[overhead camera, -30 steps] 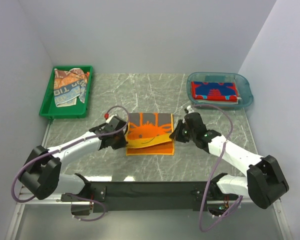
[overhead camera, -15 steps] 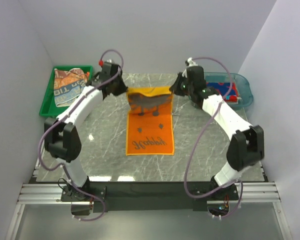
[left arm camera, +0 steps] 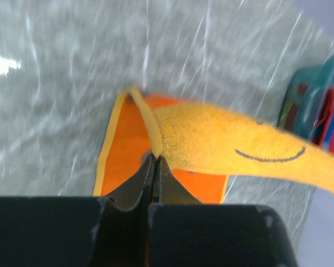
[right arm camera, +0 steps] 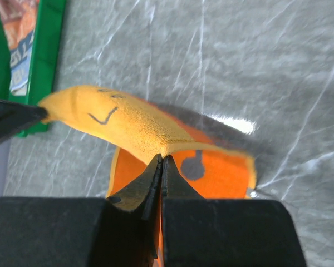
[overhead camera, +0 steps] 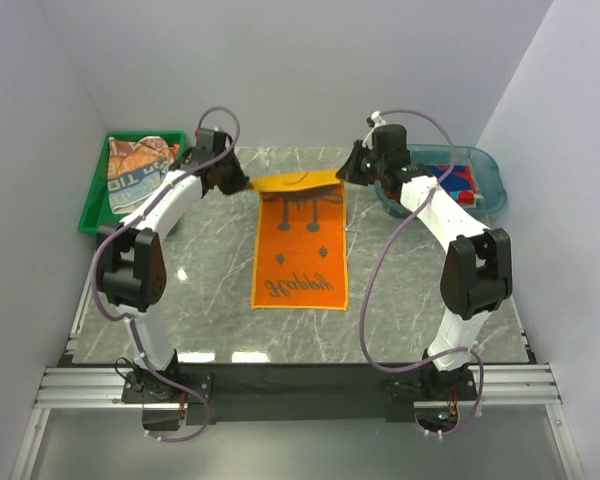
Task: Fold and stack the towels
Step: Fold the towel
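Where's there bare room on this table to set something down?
Bare marble: between the orange towel and the left arm, between towel and right arm, and the strip in front of the towel. The far edge is crowded: left gripper and right gripper pinch the towel up between green tray and blue tub.

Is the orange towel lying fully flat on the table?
No, the left pincer and right pincer hold the far edge of the orange towel up off the table.
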Available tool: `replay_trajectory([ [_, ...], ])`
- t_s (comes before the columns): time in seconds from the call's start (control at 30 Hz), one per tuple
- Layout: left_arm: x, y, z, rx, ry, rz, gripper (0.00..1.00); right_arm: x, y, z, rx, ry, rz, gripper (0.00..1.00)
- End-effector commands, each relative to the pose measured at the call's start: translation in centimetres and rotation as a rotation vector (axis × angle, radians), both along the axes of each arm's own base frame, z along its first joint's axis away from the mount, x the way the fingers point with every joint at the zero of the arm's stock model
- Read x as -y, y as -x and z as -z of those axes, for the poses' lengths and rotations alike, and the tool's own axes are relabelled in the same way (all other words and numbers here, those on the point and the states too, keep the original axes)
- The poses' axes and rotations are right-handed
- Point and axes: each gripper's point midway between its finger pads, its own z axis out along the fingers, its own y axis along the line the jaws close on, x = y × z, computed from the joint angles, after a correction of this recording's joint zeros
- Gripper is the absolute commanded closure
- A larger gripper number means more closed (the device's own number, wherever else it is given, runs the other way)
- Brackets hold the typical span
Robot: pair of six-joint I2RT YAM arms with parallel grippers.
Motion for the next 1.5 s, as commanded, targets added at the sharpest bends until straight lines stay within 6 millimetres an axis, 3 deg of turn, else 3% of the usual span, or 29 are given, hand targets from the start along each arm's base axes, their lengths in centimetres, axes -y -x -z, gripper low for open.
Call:
replay_trajectory([
  [0.0, 0.8, 3.1, -2.0, 0.043, 0.076, 0.050, 0.99, -0.4, 2.6, -0.3, -0.012, -0.044, -0.059, 1.00],
  [0.07, 1.1, 4.8, -2.2, 0.025, 0.114, 0.063, 0.99, -0.5, 3.8, 0.3, -0.039, -0.067, -0.062, 1.00],
  [0.1, 1.0, 6.0, -0.8, -0.014, 0.116, 0.067, 0.99, -0.4, 5.1, 1.2, -0.066, -0.074, -0.069, 1.00],
  [0.23, 1.1, 9.7, 0.9, -0.063, 0.156, 0.100, 0.99, -0.3, 8.4, 2.9, -0.124, -0.111, -0.088, 1.00],
  [0.27, 1.2, 10.7, 0.5, -0.058, 0.173, 0.113, 0.99, -0.2, 9.0, 3.3, -0.137, -0.118, -0.086, 1.00],
  [0.3, 1.1, 12.0, 1.9, -0.093, 0.173, 0.117, 0.99, 0.1, 10.3, 4.1, -0.156, -0.119, -0.084, 1.00],
  [0.37, 1.2, 13.5, 1.8, -0.091, 0.188, 0.132, 0.99, 0.2, 11.6, 4.5, -0.170, -0.128, -0.098, 1.00],
  [0.4, 1.0, 14.7, 3.1, -0.123, 0.184, 0.133, 0.99, 0.3, 12.8, 5.0, -0.180, -0.128, -0.105, 1.00],
  [0.57, 0.3, 18.1, 4.4, -0.134, 0.178, 0.124, 0.99, 1.1, 15.9, 6.6, -0.220, -0.116, -0.118, 1.00],
  [0.8, 0.2, 22.6, 8.7, -0.220, 0.171, 0.131, 0.99, 1.1, 20.4, 9.6, -0.293, -0.131, -0.156, 1.00],
  [0.93, 0.8, 24.4, 10.1, -0.253, 0.166, 0.147, 0.99, 0.8, 22.3, 11.0, -0.313, -0.127, -0.169, 1.00],
  [1.1, -0.5, 25.2, 11.8, -0.263, 0.108, 0.087, 0.99, 0.8, 24.3, 13.9, -0.378, -0.103, -0.170, 1.00],
  [1.3, -0.7, 26.2, 13.8, -0.305, 0.089, 0.082, 0.99, 1.6, 25.0, 17.4, -0.441, -0.082, -0.127, 1.00],
  [1.47, -0.4, 27.1, 15.3, -0.334, 0.068, 0.093, 0.99, 1.9, 25.0, 18.7, -0.460, -0.059, -0.111, 1.00],
])
